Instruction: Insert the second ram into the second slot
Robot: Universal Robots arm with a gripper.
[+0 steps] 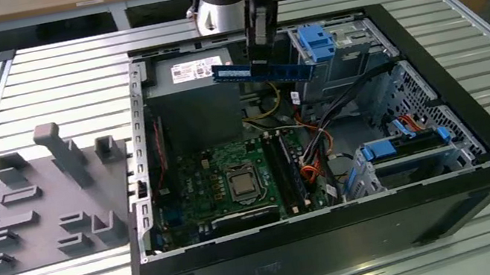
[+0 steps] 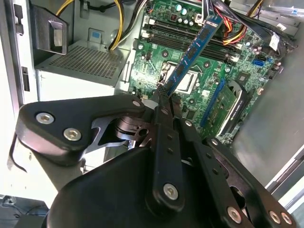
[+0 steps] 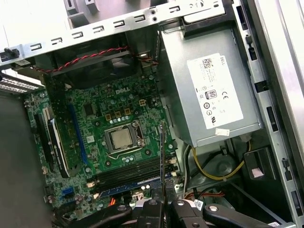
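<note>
Slatted metal table [image 1: 62, 71], open computer case [image 1: 298, 268] lying on it, and a stick in the air!

Up high is the second ram [image 1: 262, 71], a thin blue stick with the gripper [image 1: 263, 57] fingers clamped on its upper edge. It hangs roughly level just beside the power supply [image 1: 190, 100], on that box's side toward the exterior view's right, well above the case floor. The second wrist view shows it [image 2: 190, 52] running slantwise over the motherboard [image 2: 209, 80]. The memory slots [image 1: 289, 167] lie past the power supply, on the board beside the processor socket [image 1: 241, 183], with loose cables [image 1: 321, 112] bunched near them. My read of the danger is that angle. If the stick goes down askew to the slot, it could land on a latch or miss its notch. The cables could snag an end and twist it in the grip.
</note>
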